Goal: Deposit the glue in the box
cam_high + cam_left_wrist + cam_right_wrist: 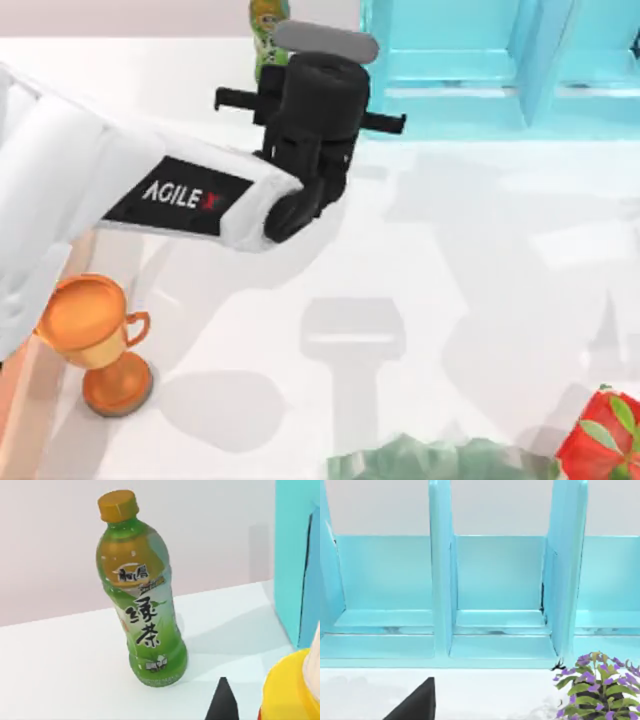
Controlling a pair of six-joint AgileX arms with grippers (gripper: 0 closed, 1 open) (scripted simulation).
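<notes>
the glue (pixel 289 690), one yellow bottle, sits right by the left gripper (pixel 312 150), near one green tea bottle (pixel 141 600) at the table's back. i cannot tell if it is held. one blue shelf (pixel 500 60), one gold cup (pixel 95 335).

The top view looks down at a slant on the white table (pixel 480 300). The right wrist view faces level toward the cyan blue shelf unit (pixel 500 580), close in, the left toward the green tea bottle; the left wrist and top views share the green tea bottle (pixel 142 605).
</notes>
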